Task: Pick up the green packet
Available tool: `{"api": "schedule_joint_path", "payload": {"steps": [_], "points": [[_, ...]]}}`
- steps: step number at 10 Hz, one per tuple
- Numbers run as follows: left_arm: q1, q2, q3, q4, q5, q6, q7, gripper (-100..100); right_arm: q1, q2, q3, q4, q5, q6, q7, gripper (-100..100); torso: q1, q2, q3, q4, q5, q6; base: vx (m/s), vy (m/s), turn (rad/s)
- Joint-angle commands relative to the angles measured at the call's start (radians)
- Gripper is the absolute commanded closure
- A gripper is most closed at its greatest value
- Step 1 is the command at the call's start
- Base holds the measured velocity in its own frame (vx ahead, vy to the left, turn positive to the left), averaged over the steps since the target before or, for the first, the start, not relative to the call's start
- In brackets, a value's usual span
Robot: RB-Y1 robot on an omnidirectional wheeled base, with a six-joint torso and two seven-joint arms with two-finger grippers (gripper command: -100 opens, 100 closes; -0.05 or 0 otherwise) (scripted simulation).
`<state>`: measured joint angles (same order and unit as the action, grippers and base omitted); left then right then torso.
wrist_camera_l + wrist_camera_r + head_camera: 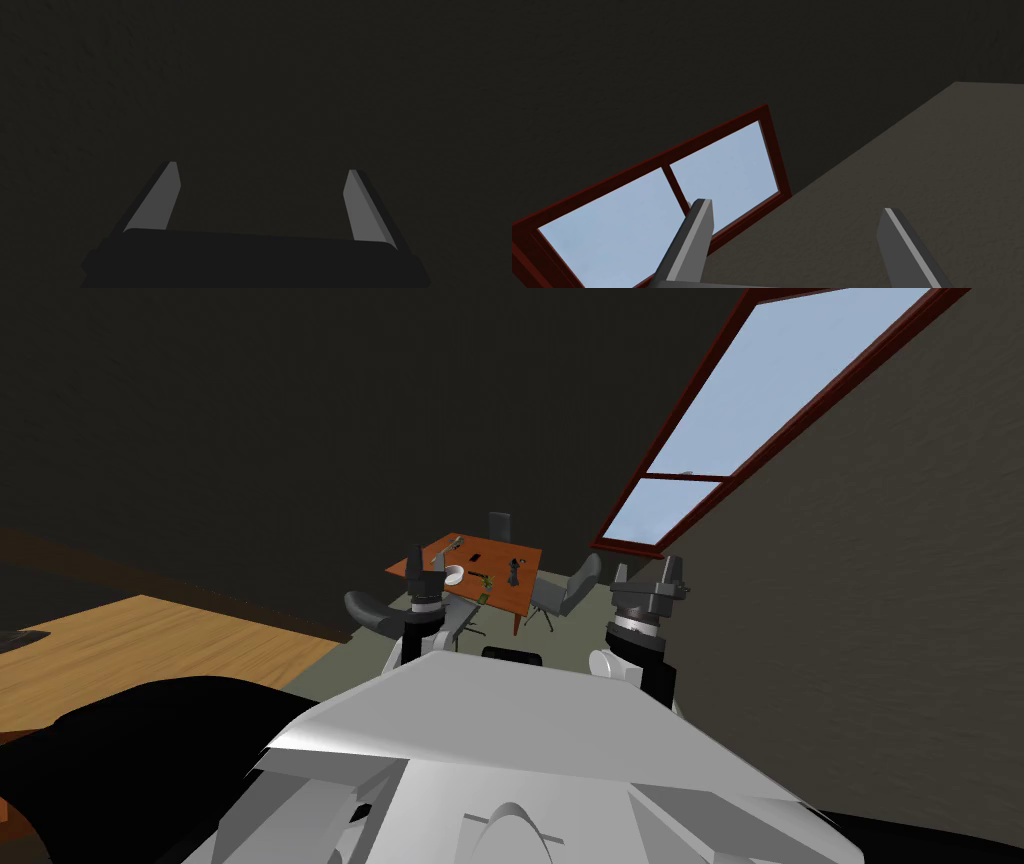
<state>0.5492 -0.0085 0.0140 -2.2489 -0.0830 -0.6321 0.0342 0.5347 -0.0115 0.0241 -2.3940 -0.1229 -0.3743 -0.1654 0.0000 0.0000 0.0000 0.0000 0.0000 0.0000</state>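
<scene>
The counter (505, 556) is sitting way across the room from me, a reddish-brown top with grey chairs (572, 588) standing around it. The green packet (486, 584) is showing up as a tiny greenish speck lying toward the counter's near edge, roughly midway along it. It's between a white dish (453, 576) and a dark upright thing (513, 573), and honestly it's too small to make out anything more.

Both arms are being held up in front of me, well apart from the counter and everything on it. The left pincer (262, 202) is standing released, its two blades spread wide with nothing between them, facing a flat dark surface. The right pincer (797, 245) is released too, blades wide apart and gripping nothing.

In the head view the left one is overlapping the counter's left corner, though it's nowhere near touching it. The right one is sitting off past the counter's right side, close to the wall (880, 618).
</scene>
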Motion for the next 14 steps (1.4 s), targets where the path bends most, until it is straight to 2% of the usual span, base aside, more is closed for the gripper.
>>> {"api": "schedule_joint_path", "payload": {"steps": [1,4,7,8,11,12,14], "points": [[-0.007,0.034,0.005,0.010,0.006,0.015,0.007,-100,0.000,0.000,0.000,0.000,0.000,0.000,0.000,0,0.000,0.000,0.000,0.000,0.000,0.000,0.000,0.007,-0.004],[-0.034,0.103,0.028,0.050,0.028,0.071,0.035,-100,0.000,0.000,0.000,0.000,0.000,0.000,0.000,0,0.002,0.000,0.000,0.000,0.000,0.000,0.001,0.026,-0.008],[-0.077,0.158,0.066,0.109,0.064,0.150,0.079,-100,0.000,0.000,0.000,0.000,0.000,0.000,0.000,0,0.004,0.000,0.000,0.000,0.001,0.000,0.002,0.050,-0.012],[-0.077,0.158,0.066,0.109,0.064,0.159,0.079,-100,0.000,0.000,0.000,0.000,0.000,0.000,0.000,0,0.004,0.000,0.000,0.000,0.001,0.000,0.001,0.040,-0.006],[-0.130,0.204,0.116,0.183,0.111,0.256,0.136,-100,0.000,0.000,0.000,0.000,0.000,0.000,0.000,0,0.004,0.000,0.000,0.000,0.001,0.000,0.002,0.054,-0.010],[-0.130,0.204,0.116,0.183,0.111,0.271,0.136,-100,0.000,0.000,0.000,0.000,0.000,0.000,0.000,0,0.005,-0.001,0.000,0.000,0.001,0.000,-0.001,0.056,-0.008],[-0.170,0.230,0.153,0.239,0.146,0.336,0.180,-100,0.000,0.000,0.000,0.000,0.000,0.000,0.000,0,0.004,0.000,0.000,0.000,0.001,0.000,-0.002,0.053,-0.008]]}}
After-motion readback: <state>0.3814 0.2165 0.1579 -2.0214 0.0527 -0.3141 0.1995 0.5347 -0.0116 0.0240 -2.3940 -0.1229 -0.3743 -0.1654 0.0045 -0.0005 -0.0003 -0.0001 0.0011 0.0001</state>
